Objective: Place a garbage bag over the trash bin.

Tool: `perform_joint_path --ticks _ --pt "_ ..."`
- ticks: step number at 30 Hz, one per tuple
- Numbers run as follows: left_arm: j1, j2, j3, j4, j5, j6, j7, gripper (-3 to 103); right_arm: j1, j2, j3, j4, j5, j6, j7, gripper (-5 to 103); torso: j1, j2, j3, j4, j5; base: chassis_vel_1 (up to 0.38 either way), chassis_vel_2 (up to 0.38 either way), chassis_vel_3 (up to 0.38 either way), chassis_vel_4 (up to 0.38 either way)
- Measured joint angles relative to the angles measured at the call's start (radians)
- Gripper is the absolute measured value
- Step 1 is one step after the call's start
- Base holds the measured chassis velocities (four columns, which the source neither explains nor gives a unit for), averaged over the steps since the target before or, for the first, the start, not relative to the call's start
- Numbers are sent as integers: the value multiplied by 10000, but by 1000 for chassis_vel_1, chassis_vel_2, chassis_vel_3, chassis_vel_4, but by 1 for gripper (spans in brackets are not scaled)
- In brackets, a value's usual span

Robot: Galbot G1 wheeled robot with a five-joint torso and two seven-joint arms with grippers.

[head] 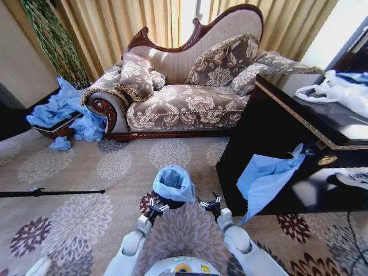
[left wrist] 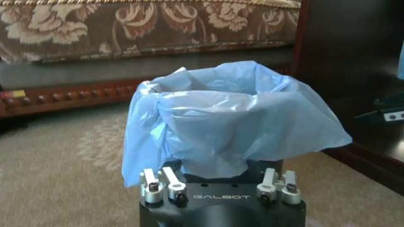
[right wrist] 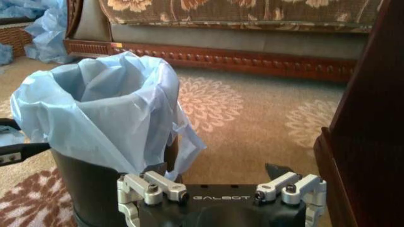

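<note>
The trash bin (head: 168,203) stands on the carpet just ahead of me, black and round. The light-blue garbage bag (head: 173,183) is draped over its mouth, hanging down all round the rim with the middle sunk inside. My left gripper (head: 155,208) is low at the bin's left side, open and holding nothing. Its wrist view has the garbage bag (left wrist: 233,123) right beyond the open left gripper (left wrist: 218,187). My right gripper (head: 211,204) is open a little to the right of the bin. Past the right gripper (right wrist: 221,187) I see the bag (right wrist: 107,109) and bin wall (right wrist: 88,184).
A dark wooden cabinet (head: 270,132) stands close on the right with another blue bag (head: 264,178) hanging from it and a white bag (head: 336,92) on top. A patterned sofa (head: 184,86) is behind. A heap of blue bags (head: 57,109) lies far left, a black rod (head: 52,192) on the carpet.
</note>
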State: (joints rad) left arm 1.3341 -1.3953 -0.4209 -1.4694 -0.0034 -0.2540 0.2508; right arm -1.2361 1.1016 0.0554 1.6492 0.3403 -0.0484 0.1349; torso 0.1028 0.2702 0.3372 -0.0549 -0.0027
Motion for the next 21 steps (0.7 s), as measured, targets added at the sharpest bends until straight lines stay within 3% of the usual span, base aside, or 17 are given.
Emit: perform_joint_path --ticks 5,7,9,12,14,17,21 --pt "56 -3 -3 -70 98 -20 -80 60 55 45 11 -33 -52 37 -1 100 1 0 0 0 1 0 0 0 0" --pt "84 3 -8 -73 134 -20 -87 46 137 77 -14 -82 -92 66 -1 100 1 0 0 1 0 0 0 0 0" --pt "87 -1 -19 -57 187 -20 -89 47 171 92 -37 -112 -102 83 3 100 1 0 0 1 1 0 0 0 0" --pt "107 -55 -25 -10 282 -42 -95 62 188 114 -56 -173 -176 144 1 100 1 0 0 0 0 0 0 0 0" --pt "113 -65 -24 -8 297 -46 -97 62 184 114 -56 -178 -196 154 -1 100 1 0 0 0 0 0 0 0 0" --pt "127 -76 -26 8 355 -86 -96 54 164 105 -50 -183 -228 164 -22 100 1 0 0 0 1 0 0 0 0" --pt "145 -88 -40 23 443 -113 -94 32 135 104 -7 -213 -313 172 -37 100 1 0 0 0 1 0 0 0 0"
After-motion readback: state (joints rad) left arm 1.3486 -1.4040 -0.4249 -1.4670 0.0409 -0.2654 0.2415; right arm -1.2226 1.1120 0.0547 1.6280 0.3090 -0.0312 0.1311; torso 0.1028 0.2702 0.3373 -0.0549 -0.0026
